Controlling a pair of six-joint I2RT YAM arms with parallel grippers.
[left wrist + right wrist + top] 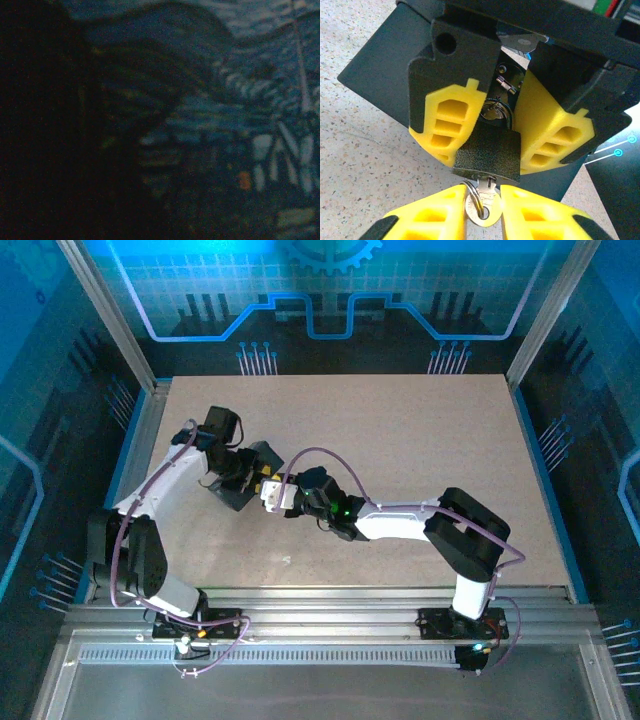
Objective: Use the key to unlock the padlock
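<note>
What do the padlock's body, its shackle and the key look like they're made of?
The padlock body looks like metal with a dark, pebbled, hammered-paint finish. Its shackle is probably polished steel, judging by its bright shine. The key is pale silvery metal, perhaps plated brass, smooth and reflective.

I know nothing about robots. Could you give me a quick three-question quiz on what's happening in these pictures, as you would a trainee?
1. True or false: the key is pushed into the bottom of the padlock.
2. What is pinching the padlock's sides? A. the left claw B. a human hand C. nothing
3. Fill in: the key's head sits between the yellow fingers of the ____ claw.

Key: 1 true; 2 A; 3 right claw.
</note>
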